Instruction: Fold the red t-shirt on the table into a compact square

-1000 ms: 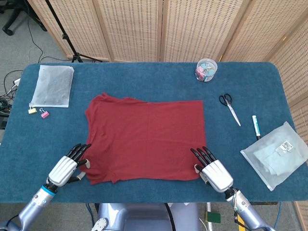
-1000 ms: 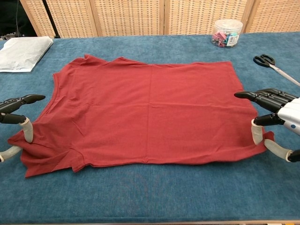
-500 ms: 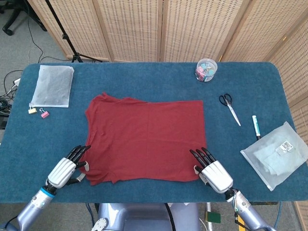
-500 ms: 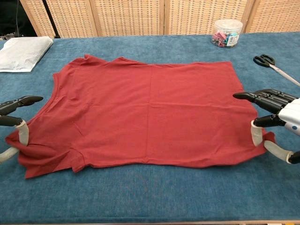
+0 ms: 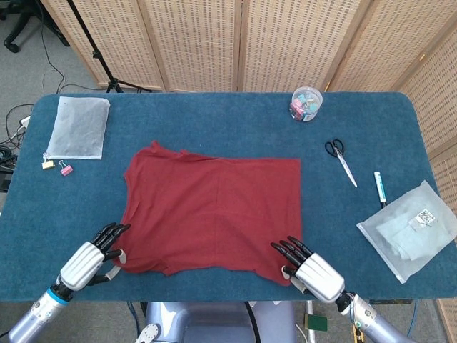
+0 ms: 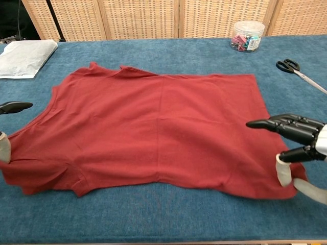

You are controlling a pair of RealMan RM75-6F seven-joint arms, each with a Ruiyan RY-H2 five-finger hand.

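The red t-shirt lies spread flat on the blue table, its neckline at the left and a crease down the middle. My left hand pinches the near left corner by the sleeve; in the chest view only its fingertips show at the left edge. At the near right hem corner, my right hand pinches the cloth between thumb and fingers. The chest view shows the right hand with the shirt corner under its fingers.
A jar of clips stands at the back. Scissors, a pen and a bagged cloth lie to the right. A white bag and loose clips lie at the far left.
Both hands have drawn back toward the table's near edge, dragging the shirt with them. The near hem has shifted closer and the cloth now lies slightly skewed.
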